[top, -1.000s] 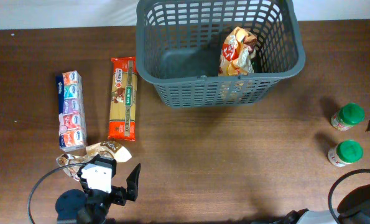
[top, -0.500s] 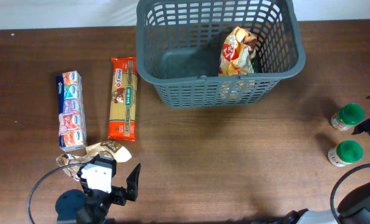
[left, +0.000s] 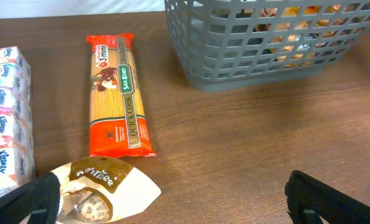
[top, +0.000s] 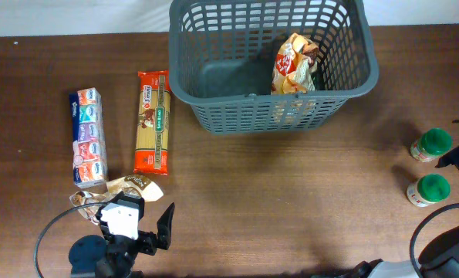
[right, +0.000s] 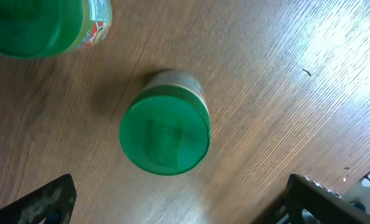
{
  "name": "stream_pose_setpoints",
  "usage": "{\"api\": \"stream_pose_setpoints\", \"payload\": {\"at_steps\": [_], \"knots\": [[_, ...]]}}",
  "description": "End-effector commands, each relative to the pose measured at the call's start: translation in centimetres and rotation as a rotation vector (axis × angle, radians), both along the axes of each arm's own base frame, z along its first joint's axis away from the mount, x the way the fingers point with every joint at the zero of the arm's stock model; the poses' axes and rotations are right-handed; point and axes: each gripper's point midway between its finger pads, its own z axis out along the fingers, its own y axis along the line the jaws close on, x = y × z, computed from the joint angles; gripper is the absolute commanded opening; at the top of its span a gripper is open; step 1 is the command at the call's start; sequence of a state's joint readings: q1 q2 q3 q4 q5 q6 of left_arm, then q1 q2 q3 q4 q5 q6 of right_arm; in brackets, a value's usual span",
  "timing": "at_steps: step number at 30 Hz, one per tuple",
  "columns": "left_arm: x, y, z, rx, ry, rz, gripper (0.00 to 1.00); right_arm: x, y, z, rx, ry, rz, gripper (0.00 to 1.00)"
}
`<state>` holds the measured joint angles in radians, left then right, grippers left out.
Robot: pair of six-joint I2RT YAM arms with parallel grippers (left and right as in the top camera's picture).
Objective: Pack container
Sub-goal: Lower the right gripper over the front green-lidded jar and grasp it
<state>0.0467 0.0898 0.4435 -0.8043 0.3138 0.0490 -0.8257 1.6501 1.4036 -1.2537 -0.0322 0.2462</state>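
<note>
Left gripper (left: 178, 204): black fingers (left: 324, 198), white housing (top: 123, 219), black cable (top: 47, 232)

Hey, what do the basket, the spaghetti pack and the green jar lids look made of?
Basket: moulded plastic, matte grey, going by its uniform slotted lattice. Spaghetti pack: thin glossy plastic film; a clear window seems to show the pasta. Jar lids: probably plastic, smooth green with soft sheen; blur leaves it open.
</note>
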Motion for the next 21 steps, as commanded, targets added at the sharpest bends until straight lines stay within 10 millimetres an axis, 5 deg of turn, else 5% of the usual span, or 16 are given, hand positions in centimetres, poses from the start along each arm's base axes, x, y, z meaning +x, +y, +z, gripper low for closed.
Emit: {"api": "stream_pose_setpoints", "payload": {"at_steps": [1,10,21], "knots": [[0.0,0.2,0.4,0.007,-0.01,0.008,0.99,1.0,0.2,0.1,-0.021,-0.028,0.097,0.99],[0.0,0.2,0.4,0.007,-0.01,0.008,0.99,5.2,1.0,0.4,-0.144,-0.071,0.479,0.99],[0.0,0.2,0.4,0.007,-0.01,0.008,0.99,3.4,1.3,0.1,-0.174,0.079,0.473,0.99]]}}
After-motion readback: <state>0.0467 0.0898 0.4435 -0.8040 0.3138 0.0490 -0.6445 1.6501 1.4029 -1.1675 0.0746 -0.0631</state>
